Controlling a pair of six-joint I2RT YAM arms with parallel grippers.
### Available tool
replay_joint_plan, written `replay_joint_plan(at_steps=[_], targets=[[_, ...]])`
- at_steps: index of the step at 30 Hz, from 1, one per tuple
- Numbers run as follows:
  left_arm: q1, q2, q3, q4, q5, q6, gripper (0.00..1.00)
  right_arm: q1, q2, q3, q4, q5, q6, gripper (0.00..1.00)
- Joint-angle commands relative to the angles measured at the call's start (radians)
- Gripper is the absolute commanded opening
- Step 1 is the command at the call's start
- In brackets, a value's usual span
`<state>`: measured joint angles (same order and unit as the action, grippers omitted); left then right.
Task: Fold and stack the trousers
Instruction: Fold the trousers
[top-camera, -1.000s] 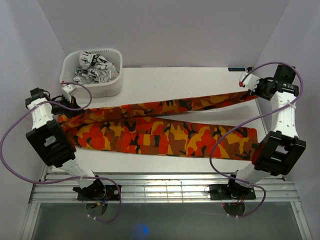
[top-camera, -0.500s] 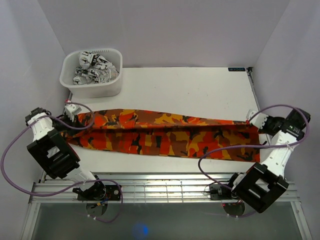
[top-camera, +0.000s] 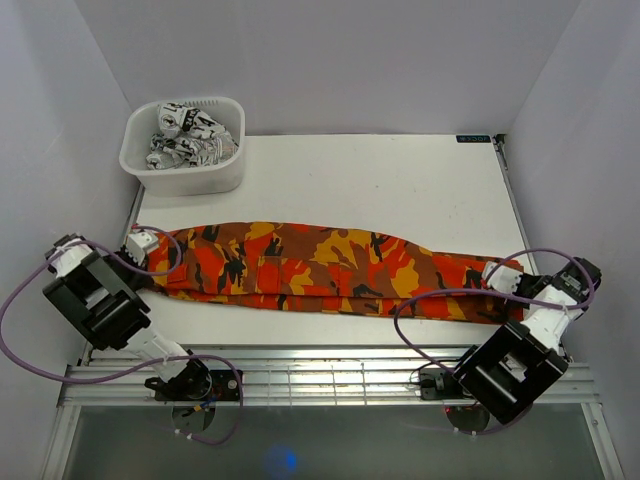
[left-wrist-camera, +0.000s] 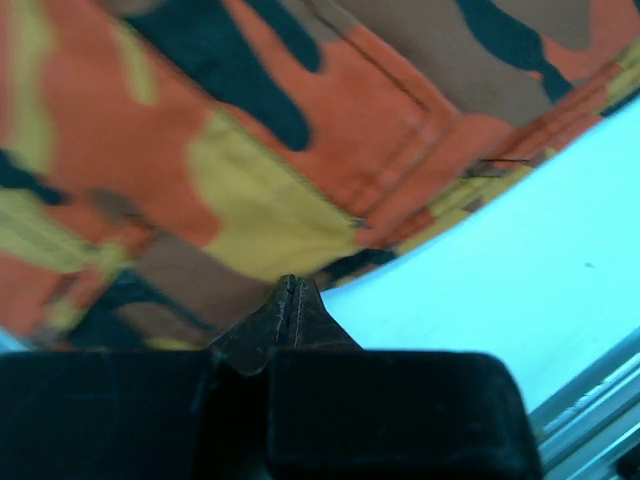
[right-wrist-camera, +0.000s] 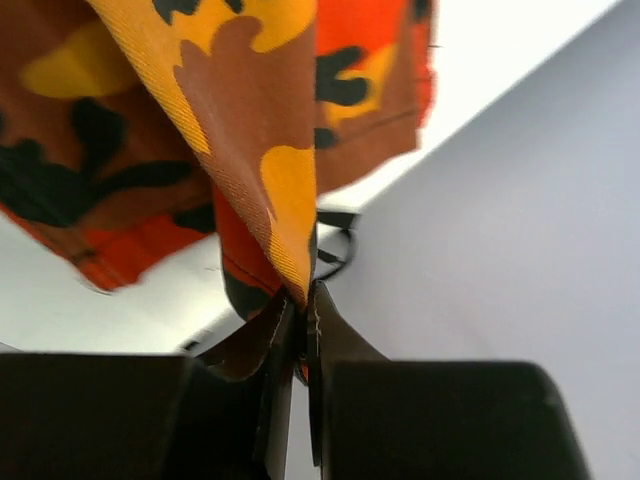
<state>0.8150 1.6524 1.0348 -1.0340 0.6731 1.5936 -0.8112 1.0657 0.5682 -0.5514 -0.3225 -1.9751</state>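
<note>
The orange, red and brown camouflage trousers lie folded lengthwise in a long band across the near part of the white table. My left gripper is at the band's left end, low by the table. In the left wrist view its jaws are pressed shut right at the edge of the cloth. My right gripper is at the right end. In the right wrist view it is shut on a fold of the cloth, which hangs from the tips.
A white basket holding black-and-white patterned clothes stands at the back left. Metal rails run along the near table edge. Purple-grey walls close in on the left, right and back.
Both grippers have moved toward the near edge, drawing the far trouser leg over the near one. The spread V shape is now one narrow folded band.
</note>
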Motion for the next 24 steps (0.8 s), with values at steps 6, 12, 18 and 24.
replay_joint_plan(at_steps=[6, 12, 18, 24], targets=[[-0.004, 0.003, 0.171, -0.140, 0.079, 0.042, 0.41, -0.002, 0.028, 0.154, -0.044, -0.036, -0.082, 0.08], [-0.045, -0.037, 0.094, 0.012, -0.070, 0.000, 0.71, 0.007, 0.039, 0.107, 0.005, 0.003, -0.084, 0.08], [-0.083, -0.048, 0.047, 0.113, -0.154, 0.025, 0.72, 0.043, 0.114, 0.148, 0.025, 0.059, -0.015, 0.08], [-0.132, -0.023, 0.016, 0.265, -0.219, 0.048, 0.68, 0.067, 0.146, 0.203, -0.016, 0.077, 0.030, 0.08]])
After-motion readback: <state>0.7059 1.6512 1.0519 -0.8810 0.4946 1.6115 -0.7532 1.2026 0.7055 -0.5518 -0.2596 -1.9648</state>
